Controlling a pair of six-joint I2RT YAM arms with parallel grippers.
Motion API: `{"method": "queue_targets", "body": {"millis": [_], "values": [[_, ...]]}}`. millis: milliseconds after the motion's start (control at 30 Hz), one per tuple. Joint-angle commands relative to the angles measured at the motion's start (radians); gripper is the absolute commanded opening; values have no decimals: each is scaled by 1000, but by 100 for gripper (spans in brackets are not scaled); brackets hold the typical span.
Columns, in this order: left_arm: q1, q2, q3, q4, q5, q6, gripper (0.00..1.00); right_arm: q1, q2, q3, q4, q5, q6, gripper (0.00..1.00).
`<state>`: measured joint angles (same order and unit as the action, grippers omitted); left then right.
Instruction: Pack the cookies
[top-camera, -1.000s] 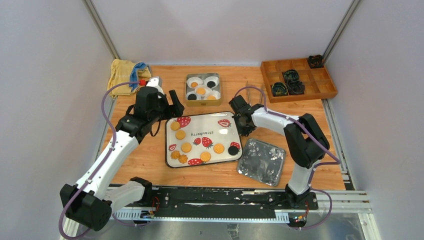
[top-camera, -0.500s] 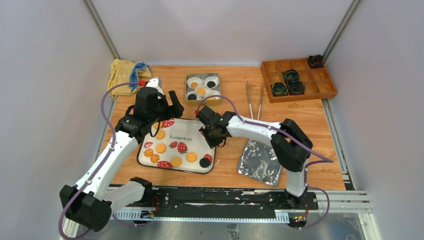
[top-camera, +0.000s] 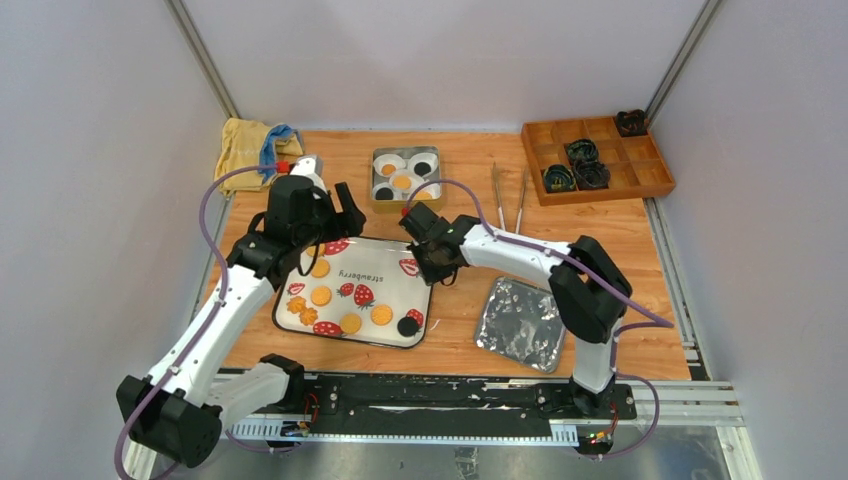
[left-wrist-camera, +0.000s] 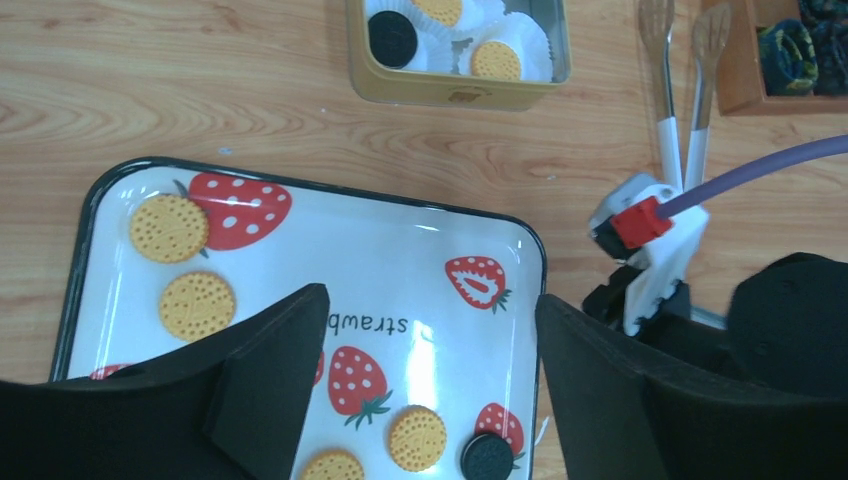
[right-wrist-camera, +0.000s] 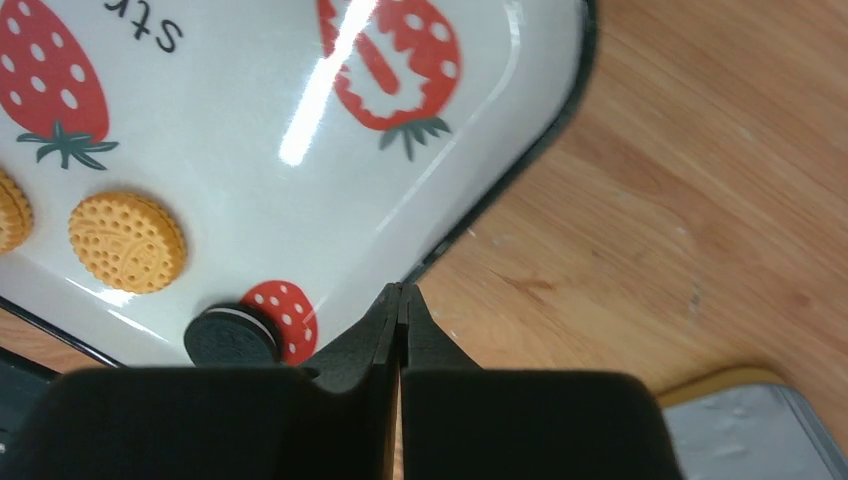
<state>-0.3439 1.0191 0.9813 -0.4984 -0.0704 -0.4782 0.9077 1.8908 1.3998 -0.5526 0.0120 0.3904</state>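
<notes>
Wooden table (top-camera: 600, 240): carries all items.

Wooden organizer (top-camera: 625, 150): far right corner.

Tray (top-camera: 395, 285), white with strawberry prints: near left of centre, between the two grippers.

Tin's lid (top-camera: 520, 325): near right, apart from the tray.

Tin (top-camera: 405, 206): just beyond the tray's far edge, lined with paper cups (left-wrist-camera: 532, 45).

Cloth (top-camera: 240, 145): far left corner.

Tongs (top-camera: 510, 205): right of the tin.

Left gripper (left-wrist-camera: 430, 305): above the tray's far left part, fingers spread wide, nothing between them.

Right gripper (right-wrist-camera: 400, 300): at the tray's right rim, fingers pressed fully together, nothing visible between them. Contact with the rim cannot be determined.

Cookies (top-camera: 321, 296): most lie on the left and near parts of the tray, golden rounds with two flower shapes at the near left. One black cookie (top-camera: 408, 326) lies at the near right corner. More cookies sit in the tin's cups, golden and black.
</notes>
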Motion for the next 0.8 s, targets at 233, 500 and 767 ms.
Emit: {"method": "queue_targets", "body": {"millis": [233,500,767], "values": [[-197,187,2,46,117,44,31,-91,-381,-153,-120,375,125,0],[-421,331,-10,68,156,4,10,-176,-617,-170,-178,557,79,0],[-544,603,-14,131,194,-78,3,-207,-671,-185,-191,503,69,0]]}}
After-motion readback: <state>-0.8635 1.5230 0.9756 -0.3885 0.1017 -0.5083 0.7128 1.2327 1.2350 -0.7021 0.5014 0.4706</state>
